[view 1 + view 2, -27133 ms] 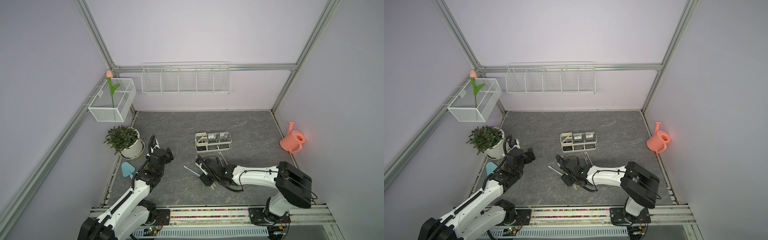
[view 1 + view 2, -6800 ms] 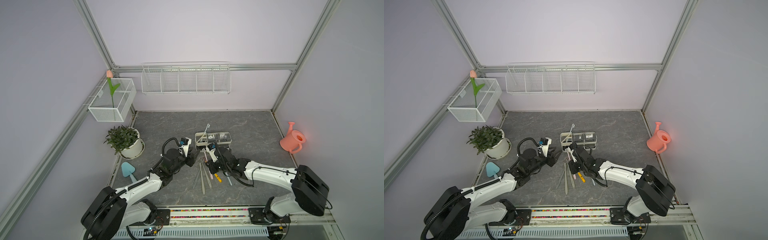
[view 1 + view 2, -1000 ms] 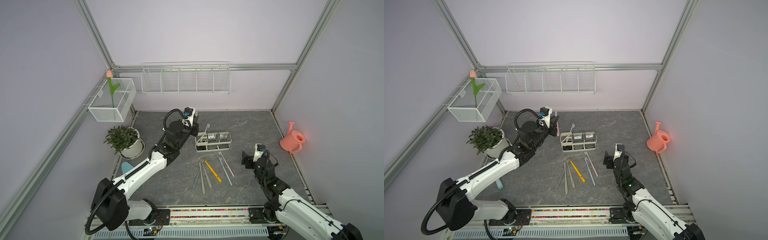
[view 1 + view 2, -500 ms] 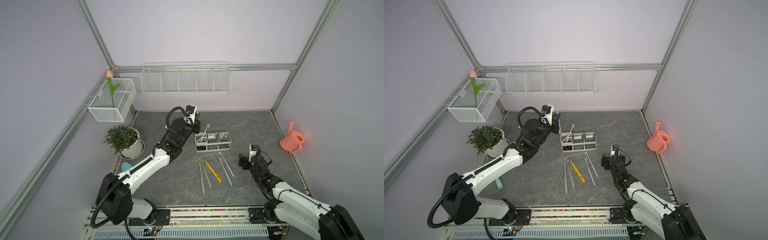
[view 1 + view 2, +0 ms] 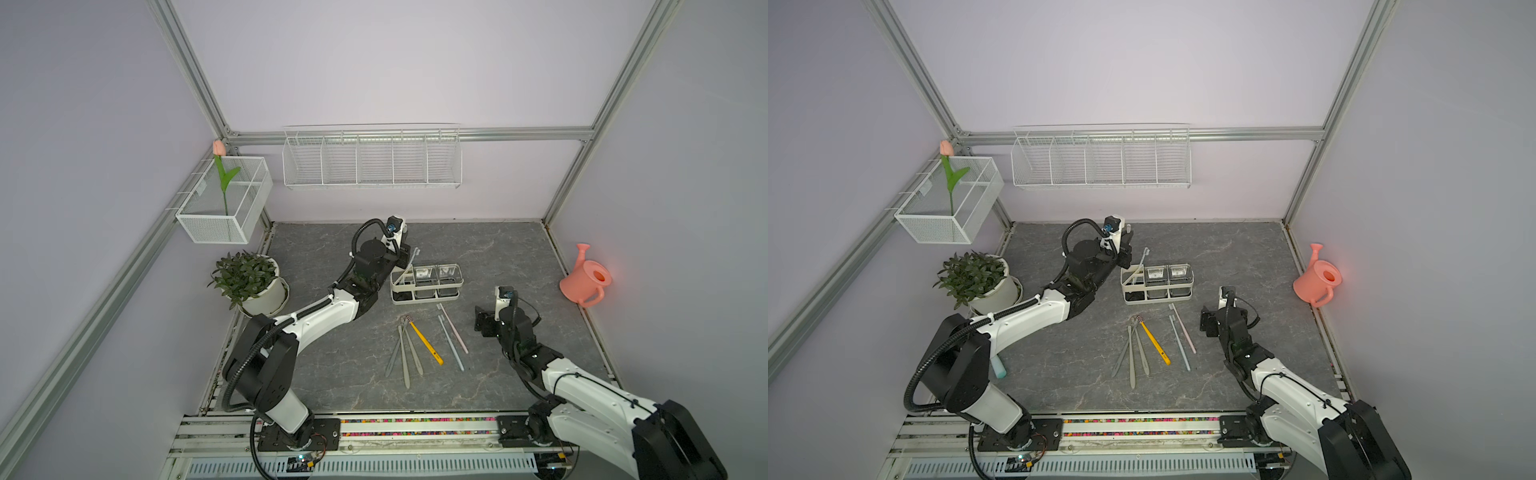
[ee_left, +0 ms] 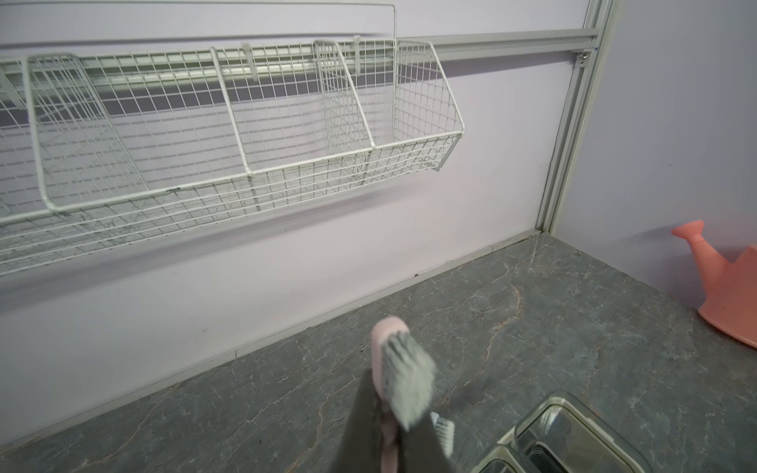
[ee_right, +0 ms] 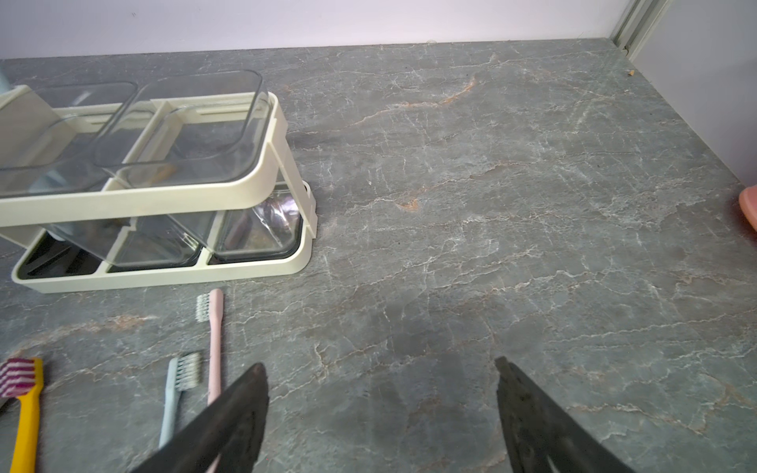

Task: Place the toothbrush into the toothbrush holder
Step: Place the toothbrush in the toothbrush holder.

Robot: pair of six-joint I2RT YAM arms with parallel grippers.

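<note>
Toothbrush (image 6: 389, 327) (pink) stays in left gripper (image 6: 393, 413); left gripper nearer holder (image 7: 262, 192).

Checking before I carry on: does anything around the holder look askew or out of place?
Nothing looks damaged. One toothbrush leans slanted in the holder's cupless end compartment, and six more toothbrushes lie loose on the table in front of it.

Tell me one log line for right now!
left gripper: shut on pink plastic toothbrush | right gripper: open, empty | cream three-compartment toothbrush holder: beside left gripper
</note>
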